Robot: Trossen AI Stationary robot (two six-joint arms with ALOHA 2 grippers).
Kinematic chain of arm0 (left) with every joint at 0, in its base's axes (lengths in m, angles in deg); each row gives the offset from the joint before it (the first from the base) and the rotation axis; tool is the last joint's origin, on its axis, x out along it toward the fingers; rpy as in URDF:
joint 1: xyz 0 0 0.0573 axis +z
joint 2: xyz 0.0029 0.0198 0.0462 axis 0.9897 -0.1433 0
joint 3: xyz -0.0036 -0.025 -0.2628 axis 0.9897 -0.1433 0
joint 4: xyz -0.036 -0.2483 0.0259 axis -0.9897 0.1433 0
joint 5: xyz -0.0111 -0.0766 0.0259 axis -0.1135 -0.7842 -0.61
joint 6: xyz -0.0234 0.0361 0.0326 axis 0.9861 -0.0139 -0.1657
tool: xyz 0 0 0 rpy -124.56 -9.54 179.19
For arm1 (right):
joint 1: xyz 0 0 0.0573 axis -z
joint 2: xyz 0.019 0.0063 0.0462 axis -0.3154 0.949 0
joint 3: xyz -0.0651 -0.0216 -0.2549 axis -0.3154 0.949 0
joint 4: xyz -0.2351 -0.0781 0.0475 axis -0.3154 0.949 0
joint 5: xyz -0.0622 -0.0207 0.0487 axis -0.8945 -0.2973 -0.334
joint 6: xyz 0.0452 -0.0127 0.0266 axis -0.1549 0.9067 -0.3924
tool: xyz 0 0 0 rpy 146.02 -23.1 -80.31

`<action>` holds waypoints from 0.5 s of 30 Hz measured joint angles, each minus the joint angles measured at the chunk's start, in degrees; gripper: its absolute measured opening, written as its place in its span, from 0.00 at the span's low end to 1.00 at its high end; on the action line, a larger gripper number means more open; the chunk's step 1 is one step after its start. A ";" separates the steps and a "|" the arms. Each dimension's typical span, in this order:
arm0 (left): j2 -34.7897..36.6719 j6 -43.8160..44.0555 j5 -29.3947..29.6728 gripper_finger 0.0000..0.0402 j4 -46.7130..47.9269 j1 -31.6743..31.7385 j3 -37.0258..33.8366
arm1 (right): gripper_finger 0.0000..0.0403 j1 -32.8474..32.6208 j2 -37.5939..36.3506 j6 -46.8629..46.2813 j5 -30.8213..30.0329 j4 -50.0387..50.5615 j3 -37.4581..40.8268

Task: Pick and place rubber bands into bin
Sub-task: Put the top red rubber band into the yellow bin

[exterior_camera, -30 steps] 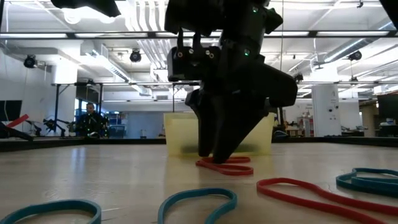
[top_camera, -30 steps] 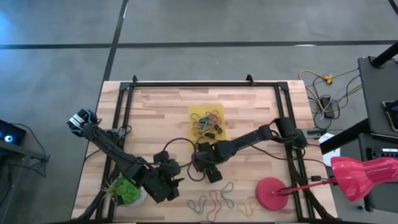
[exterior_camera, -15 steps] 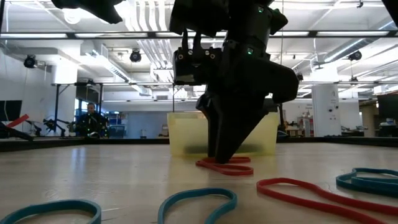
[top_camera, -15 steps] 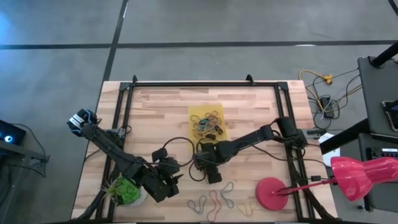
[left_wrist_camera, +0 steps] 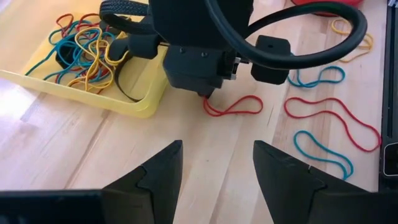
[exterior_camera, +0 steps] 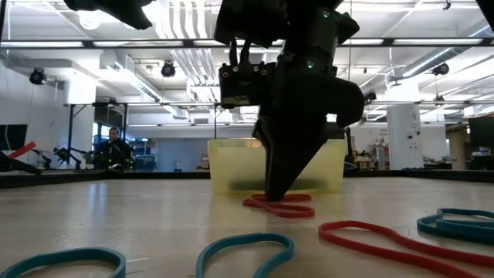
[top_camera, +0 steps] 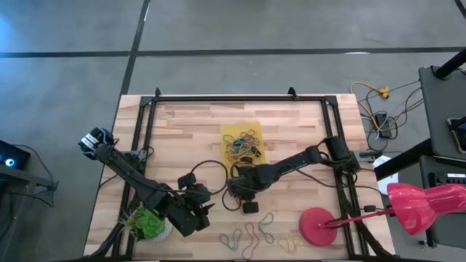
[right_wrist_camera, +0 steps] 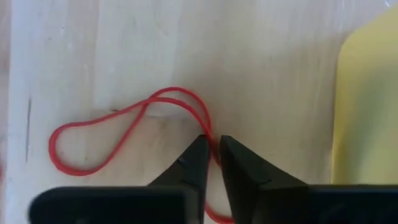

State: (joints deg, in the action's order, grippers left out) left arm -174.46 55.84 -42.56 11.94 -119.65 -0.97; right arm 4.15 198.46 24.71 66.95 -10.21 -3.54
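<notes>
A red rubber band [right_wrist_camera: 112,140] lies on the wooden table just beside the yellow bin [top_camera: 242,143], which holds a tangle of several rubber bands [left_wrist_camera: 81,50]. My right gripper [right_wrist_camera: 214,149] stands over the band, pointing down, shut on it; the low view shows its tips [exterior_camera: 279,193] at the band [exterior_camera: 279,207]. My left gripper [left_wrist_camera: 217,168] is open, well above the table at the near left [top_camera: 198,212], with nothing between its fingers. More loose bands [top_camera: 251,234], blue, red and yellow, lie flat near the front edge. My right gripper pinches the red rubber band between its two fingertips where two strands run close together [right_wrist_camera: 211,138]. The fingers come from above, pointing down. The band lies flat and slack on the table, its loop [right_wrist_camera: 68,149] spread to one side of the fingers.
A round red disc [top_camera: 317,225] with a pink lamp [top_camera: 426,204] stands at the near right, a green plant ball [top_camera: 149,224] at the near left. Black frame rails [top_camera: 138,145] border the table. A person [exterior_camera: 113,147] sits far back in the room.
My right gripper has shut its fingers on the red rubber band while staying at the same spot on the table. The band still lies flat.
</notes>
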 joint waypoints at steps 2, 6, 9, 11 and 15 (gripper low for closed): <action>0.02 0.00 0.00 0.45 -0.01 0.00 0.00 | 0.04 -0.38 0.00 0.00 0.24 0.30 -0.02; 0.02 -0.04 0.01 0.45 0.01 0.00 0.00 | 0.02 -1.76 -0.35 -0.30 2.23 1.29 -0.30; 0.02 -0.07 0.00 0.45 0.01 0.00 0.02 | 0.02 -3.27 -1.30 -0.51 2.57 2.04 -1.27; 0.02 -0.07 0.00 0.45 -0.01 0.00 0.02 | 0.02 -4.12 -1.95 -1.20 2.04 2.73 -2.11; 0.02 -0.19 0.01 0.45 -0.04 0.00 0.05 | 0.02 -4.91 -6.33 -4.43 -2.22 2.99 -4.17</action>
State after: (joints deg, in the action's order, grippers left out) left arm -174.43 55.65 -42.55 11.90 -119.65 -0.92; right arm -0.77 192.13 20.28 64.73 -7.22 -7.71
